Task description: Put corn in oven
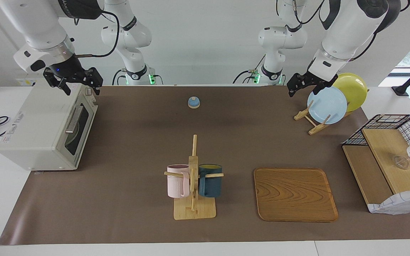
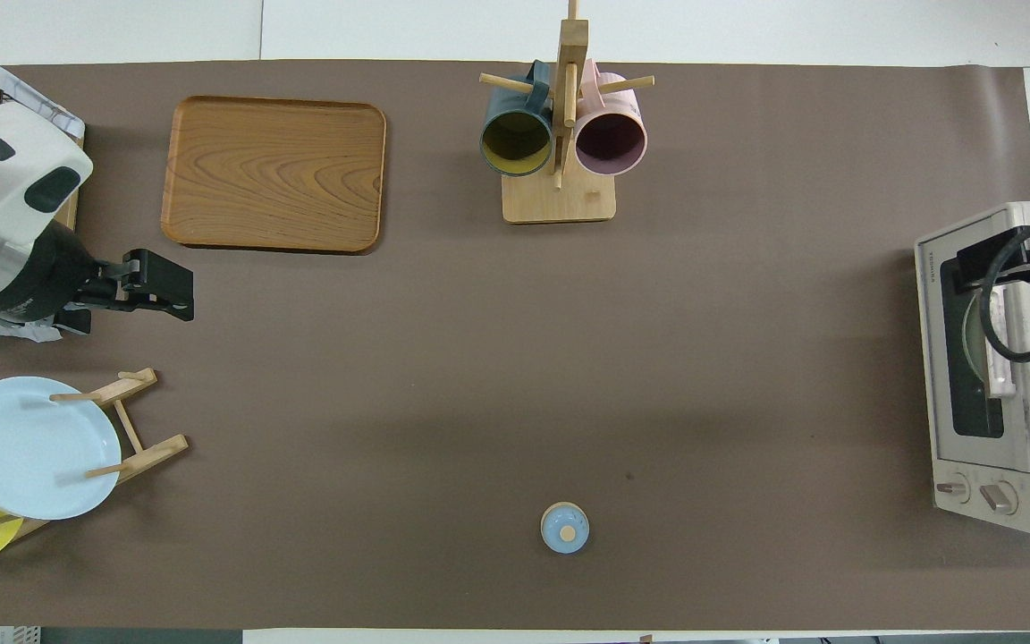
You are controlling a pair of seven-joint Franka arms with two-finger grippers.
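The off-white oven [image 1: 41, 131] stands at the right arm's end of the table, its dark glass door shut; it also shows in the overhead view [image 2: 1020, 429]. The corn is not in view anywhere. My right gripper [image 1: 75, 85] hangs open and empty just over the oven's top edge, above the door; in the overhead view it [image 2: 1016, 259] covers part of the oven. My left gripper [image 1: 303, 87] is up in the air beside the plate rack [image 1: 313, 122] and holds nothing that I can see; it also shows in the overhead view [image 2: 166, 288].
A mug tree [image 1: 193, 177] with a pink and a dark blue mug stands mid-table, a wooden tray [image 1: 295, 195] beside it. A blue plate [image 1: 327, 105] and a yellow plate [image 1: 354, 90] lean in the rack. A small blue knobbed lid [image 1: 193, 102] lies near the robots. A wire basket [image 1: 390, 122] sits at the left arm's end.
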